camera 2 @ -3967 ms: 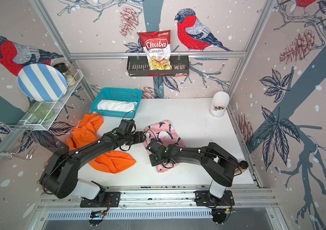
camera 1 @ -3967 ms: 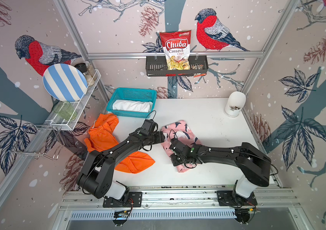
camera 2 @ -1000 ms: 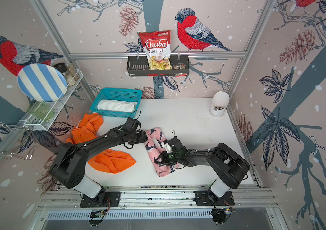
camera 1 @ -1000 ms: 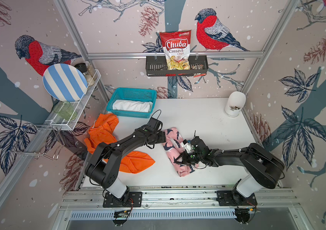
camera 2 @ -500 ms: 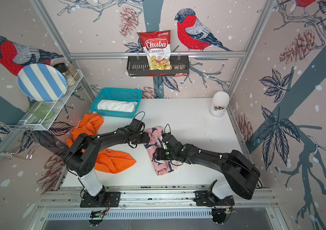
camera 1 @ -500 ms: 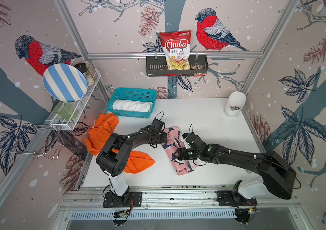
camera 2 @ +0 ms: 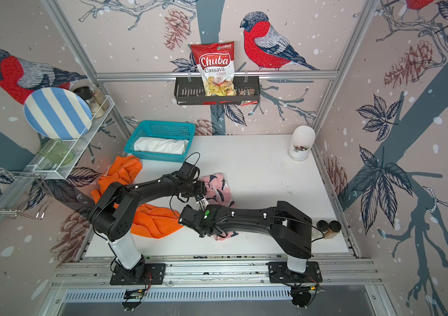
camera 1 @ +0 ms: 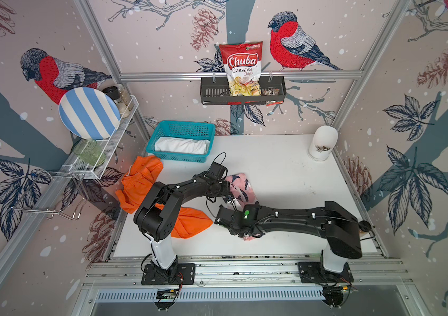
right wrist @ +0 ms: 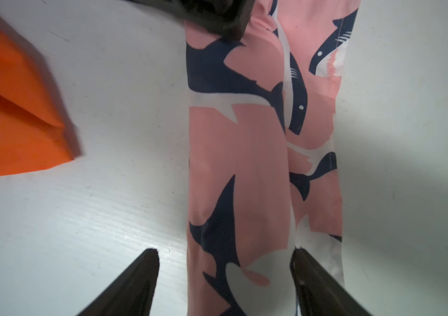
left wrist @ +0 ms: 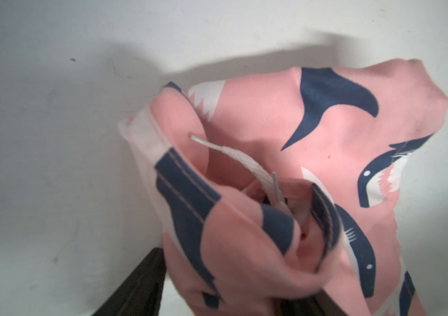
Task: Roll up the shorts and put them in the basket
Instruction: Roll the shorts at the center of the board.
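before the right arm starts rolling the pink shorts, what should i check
1. Right end effector open: ok, jaws spread at one end of the pink shorts.
2. Shorts folded into a narrow strip: ok, lying on the table.
3. Left end effector gripping the waistband end: cannot tell, fabric bunches over it.
4. Drawstring tucked in: not ok, it hangs loose.
5. Orange shorts out of the way: ok, bare table lies between.

On table (camera 1: 285, 169), back left: basket (camera 1: 181, 126) with rolled shorts (camera 1: 180, 145) inside. In front of basket, along left edge: crumpled shorts (camera 1: 140, 180). Mid-table, right of those: folded shorts (camera 1: 240, 186). Back right corner: cup (camera 1: 322, 142). On rear wall: rack (camera 1: 211, 90) holding chip bag (camera 1: 240, 65).
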Motion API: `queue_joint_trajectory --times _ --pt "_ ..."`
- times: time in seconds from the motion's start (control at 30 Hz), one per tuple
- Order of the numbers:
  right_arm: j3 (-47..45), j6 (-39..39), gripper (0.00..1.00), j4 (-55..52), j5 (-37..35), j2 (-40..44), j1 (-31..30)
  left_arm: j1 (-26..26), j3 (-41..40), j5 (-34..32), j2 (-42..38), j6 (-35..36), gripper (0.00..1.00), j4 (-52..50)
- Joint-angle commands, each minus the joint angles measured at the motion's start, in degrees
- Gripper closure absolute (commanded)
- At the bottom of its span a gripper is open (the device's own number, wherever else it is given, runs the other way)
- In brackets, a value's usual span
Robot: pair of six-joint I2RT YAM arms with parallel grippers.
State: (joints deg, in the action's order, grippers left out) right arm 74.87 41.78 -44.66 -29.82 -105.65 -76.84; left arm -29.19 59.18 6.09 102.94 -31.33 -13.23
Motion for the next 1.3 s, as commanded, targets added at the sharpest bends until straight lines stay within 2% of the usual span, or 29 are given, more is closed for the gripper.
queue_joint_trajectory --times 0.0,0.1,0.17,0.23,0.27,0.3,0.4,0.5,0.6,0.83,0.93,1.07,1.27 --pt "1.1 2.3 0.19 -5.3 -6.7 -4.6 -0.6 0.0 -0.2 0.3 0.9 -0.2 0.32 -2.2" --pt "0.2 2.1 0.26 -3.7 -7.1 -7.1 -0.6 0.0 -0.1 0.3 1.0 -0.3 0.32 -2.4" --pt "-0.6 1.8 0.38 -2.4 -6.7 -7.2 -0.5 0.0 0.0 0.2 0.7 -0.3 0.31 -2.4" --pt "-1.3 0.8 0.58 -0.6 -5.7 -5.7 -0.4 0.0 0.3 0.0 0.2 -0.1 0.3 -2.9" --pt "-1.9 0.1 0.64 0.8 -4.4 -4.4 -0.3 0.0 0.3 -0.2 -0.1 -0.1 0.3 -3.1" --pt "-3.1 -1.0 0.69 3.6 -1.7 -2.4 0.2 0.2 0.5 -0.3 -0.5 -0.1 0.3 -3.4" --pt "-9.8 -3.0 0.77 15.3 11.7 5.1 3.7 0.3 0.9 -1.0 -2.9 -0.3 0.27 -4.5" --pt "-18.8 -2.1 0.8 27.9 26.9 12.8 9.1 0.6 0.9 -1.5 -6.1 -0.6 0.25 -5.5" --pt "-26.3 -0.7 0.81 37.7 38.7 17.5 14.6 0.8 1.2 -2.4 -9.1 -0.6 0.23 -7.0" --pt "-40.0 4.0 0.81 55.4 57.3 20.2 25.9 0.7 1.7 -1.8 -14.3 -1.2 0.23 -8.4" --pt "-44.2 6.4 0.82 61.8 62.0 20.3 29.8 0.4 0.9 -0.8 -15.6 -1.9 0.23 -7.9" --pt "-50.2 10.5 0.83 70.3 66.4 19.9 34.1 -0.3 -1.7 4.0 -16.7 -4.4 0.23 -3.2" --pt "-56.6 14.4 0.84 78.1 68.9 18.6 38.4 -4.6 -2.5 5.7 -12.6 -6.2 0.23 0.2"
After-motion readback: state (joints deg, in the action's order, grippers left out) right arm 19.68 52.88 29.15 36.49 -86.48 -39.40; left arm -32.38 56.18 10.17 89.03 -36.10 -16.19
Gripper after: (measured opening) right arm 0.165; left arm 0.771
